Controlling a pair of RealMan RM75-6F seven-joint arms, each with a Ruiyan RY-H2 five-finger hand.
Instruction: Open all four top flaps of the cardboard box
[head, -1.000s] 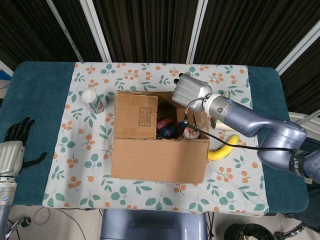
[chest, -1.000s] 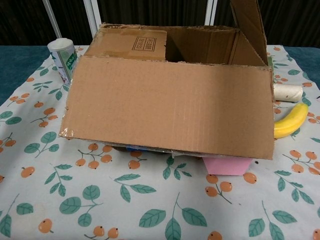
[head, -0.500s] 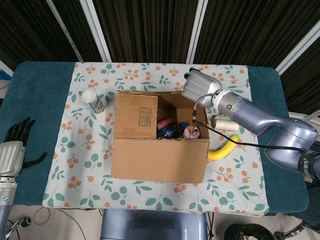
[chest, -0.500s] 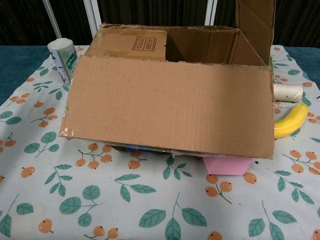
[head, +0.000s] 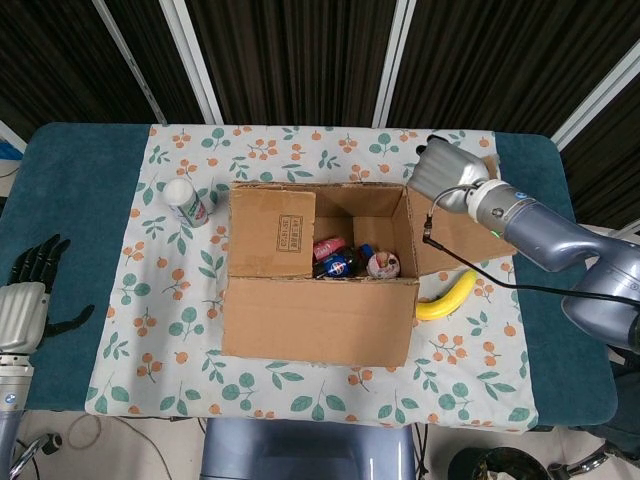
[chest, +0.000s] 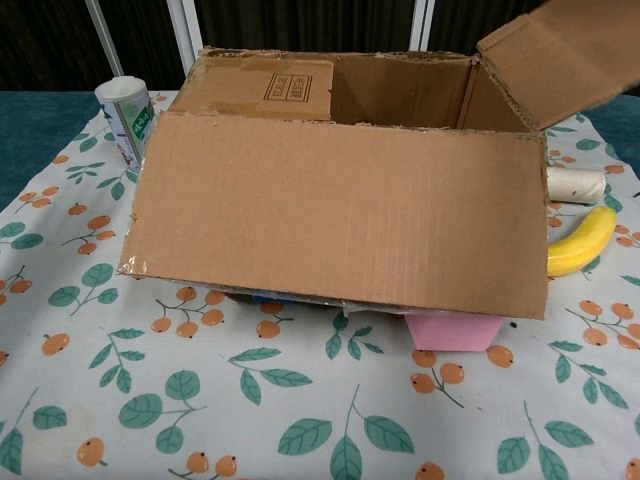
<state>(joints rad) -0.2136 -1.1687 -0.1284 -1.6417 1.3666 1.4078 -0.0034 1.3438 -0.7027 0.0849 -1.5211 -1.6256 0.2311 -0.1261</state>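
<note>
**Cardboard box, right flap now folded outward**

Brown cardboard box (head: 320, 290) sits mid-table, its near flap (chest: 340, 225) hanging down the front and its left flap (head: 272, 233) lying flat over the opening. My right hand (head: 448, 172) rests on the right flap (head: 455, 235); I cannot tell how its fingers lie. A second ago that flap stood upright; now it tilts out past the box wall. My left hand (head: 28, 300) stays near the table's left edge, fingers spread, holding nothing. A floral cloth (head: 180, 330) covers the teal table (head: 70, 190); dark curtains hang behind.
</note>
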